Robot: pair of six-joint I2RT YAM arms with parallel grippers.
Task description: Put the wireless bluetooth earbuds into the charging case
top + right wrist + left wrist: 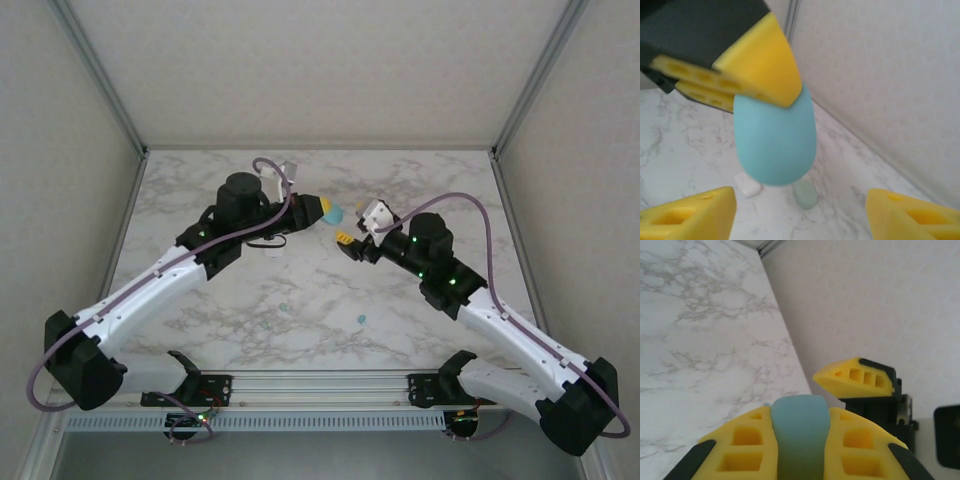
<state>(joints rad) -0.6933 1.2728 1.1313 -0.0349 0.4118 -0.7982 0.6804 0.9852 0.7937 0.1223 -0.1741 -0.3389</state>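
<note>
A blue-teal pebble-shaped charging case (332,213) hangs above the middle of the marble table, and my left gripper (318,211) is shut on it. In the left wrist view the case (800,435) sits pinched between that gripper's (800,415) yellow fingers. The right wrist view shows the case (775,145) hanging rounded end down from the left fingers (760,65). My right gripper (800,215) is open just in front of the case and touches nothing; in the top view it (347,241) is to the case's right. Three tiny earbuds (284,306) (266,326) (360,319) lie on the table nearer the arm bases.
On the table beyond the held case lie a small white pebble-shaped case (747,184) and a pale green one (805,194). Grey enclosure walls (320,70) and metal posts bound the table on three sides. A rail (320,385) runs along the near edge.
</note>
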